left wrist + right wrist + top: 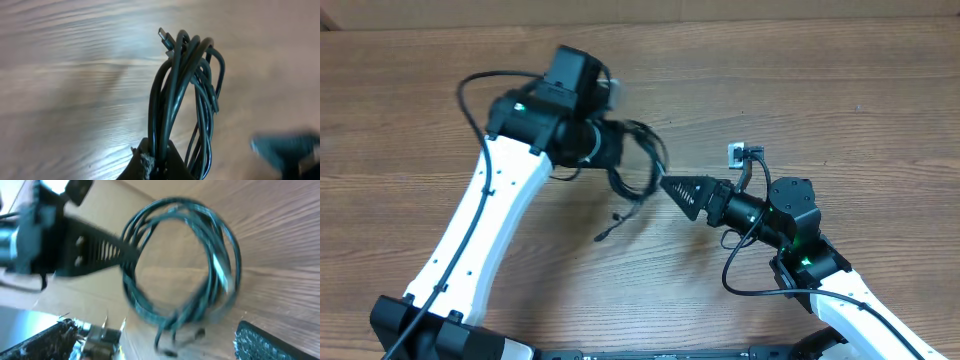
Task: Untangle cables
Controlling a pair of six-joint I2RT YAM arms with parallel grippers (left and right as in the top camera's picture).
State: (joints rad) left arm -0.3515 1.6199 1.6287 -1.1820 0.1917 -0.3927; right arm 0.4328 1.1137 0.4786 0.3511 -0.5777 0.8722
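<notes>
The cables (642, 165) are a coiled bundle of thin black cords. My left gripper (620, 150) is shut on the bundle and holds it above the table. In the left wrist view the cables (187, 95) rise from the jaws (159, 162), with a silvery plug tip (163, 34) on top. One loose cord end (606, 232) hangs in the air above the wood. My right gripper (670, 187) points left at the bundle, close beside it. In the right wrist view the cable loop (185, 265) hangs ahead of the open right jaws (160, 347), which hold nothing.
The wooden table (840, 90) spreads all round. The left arm (485, 215) crosses the left side and the right arm (800, 240) the lower right. A small white camera (737, 152) sits on the right arm's bracket.
</notes>
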